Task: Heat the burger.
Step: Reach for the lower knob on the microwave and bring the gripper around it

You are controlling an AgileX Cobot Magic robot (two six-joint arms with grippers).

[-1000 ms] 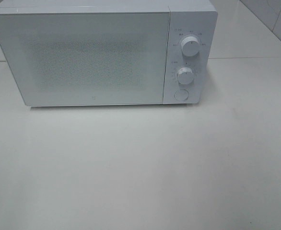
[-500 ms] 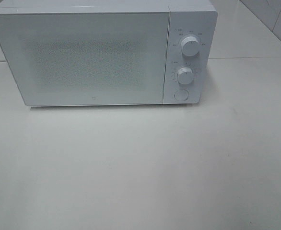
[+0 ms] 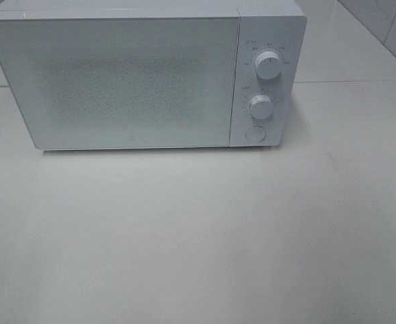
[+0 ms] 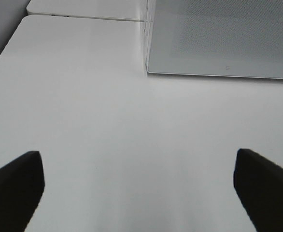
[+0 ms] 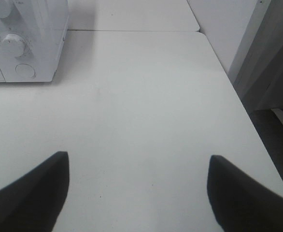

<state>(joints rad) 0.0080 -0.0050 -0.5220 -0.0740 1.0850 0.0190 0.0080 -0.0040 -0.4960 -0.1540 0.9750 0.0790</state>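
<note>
While the microwave [image 3: 144,74] stands with its door [image 3: 117,81] closed, high view: it sits at the back of the table [image 3: 198,236], with the upper knob [image 3: 268,65], lower knob [image 3: 260,106] and button [image 3: 255,133] on its right side; no arm in sight.
Burger, high view: not seen; I cannot tell whether it sits behind the frosted door.
Left wrist view: the left gripper [image 4: 137,162] hangs over the table, jaws wide apart with nothing between them; a door corner lies ahead.
Right wrist view: the right gripper [image 5: 137,164] is also spread and empty, above the table near its edge; lower knob and button are well off.
Burger, wrist views: absent from both.
Handling, judged: the burger is likely light, soft and easily squashed; its layers may slide.
Hold, judged: across the bun's sides, low down, with a gentle squeeze.
</note>
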